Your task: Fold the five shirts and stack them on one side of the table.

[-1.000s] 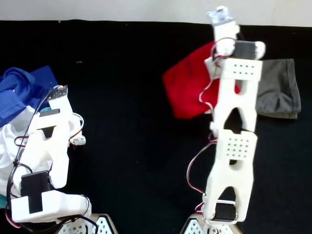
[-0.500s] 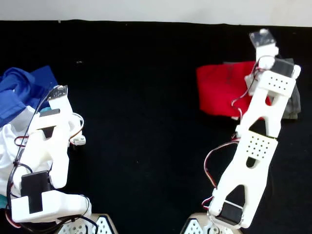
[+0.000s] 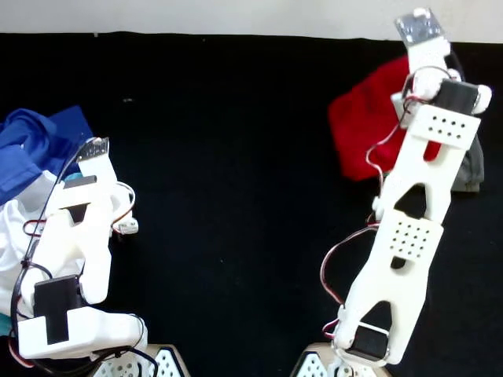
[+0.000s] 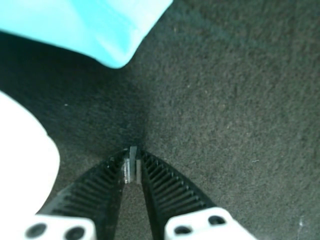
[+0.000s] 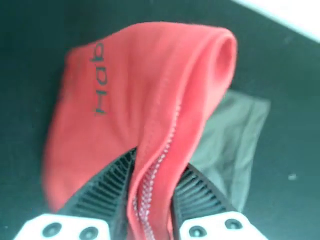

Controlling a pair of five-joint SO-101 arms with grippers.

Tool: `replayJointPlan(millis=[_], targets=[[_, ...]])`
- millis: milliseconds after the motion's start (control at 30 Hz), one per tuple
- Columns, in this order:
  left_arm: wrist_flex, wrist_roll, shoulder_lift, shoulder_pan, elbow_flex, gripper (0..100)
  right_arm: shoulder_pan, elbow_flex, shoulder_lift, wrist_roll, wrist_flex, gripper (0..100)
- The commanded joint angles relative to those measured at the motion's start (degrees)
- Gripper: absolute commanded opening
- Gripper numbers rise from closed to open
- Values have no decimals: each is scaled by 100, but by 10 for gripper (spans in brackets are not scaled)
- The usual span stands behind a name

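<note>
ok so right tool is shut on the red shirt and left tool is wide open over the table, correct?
Not quite. The left tool is shut, not open: the left wrist view shows its tips meeting just above the dark table. The rest holds: the right tool is shut on the red shirt.

**High view.** A heap of shirts (image 3: 31, 149) is set at the left edge of the counter (image 3: 236, 157), with the left arm (image 3: 71, 236) just beside it on the near side. At the far right, a folded shirt (image 3: 365, 126) is gripped between the jaws of the right arm (image 3: 409, 228). It partly overlaps a folded shirt (image 3: 473, 169) lying on the counter just to its right. The two groups are well apart.
</note>
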Motion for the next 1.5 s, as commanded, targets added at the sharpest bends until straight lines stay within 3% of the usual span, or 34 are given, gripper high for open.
replayJointPlan(millis=[0, 233, 500, 733, 933, 1267, 1467], targets=[[-185, 0, -22, 40, 4, 10, 22, -277, -813, 35, 40, 6], [-185, 0, -22, 40, 4, 10, 558, 84, -444, 360, -356, 6], [-185, 0, -22, 40, 4, 10, 1262, 1165, 813, 888, -2387, 6], [-185, 0, -22, 40, 4, 10, 1411, 1182, 1112, 1108, -3064, 12], [-185, 0, -22, 40, 4, 10, 1455, 1174, 1095, 1081, -2914, 206], [-185, -18, -22, 40, 4, 10, 1358, 171, 1095, -668, -2844, 241], [44, -18, -163, -31, -66, 10, 1358, -725, 1086, -1178, -1903, 238]])
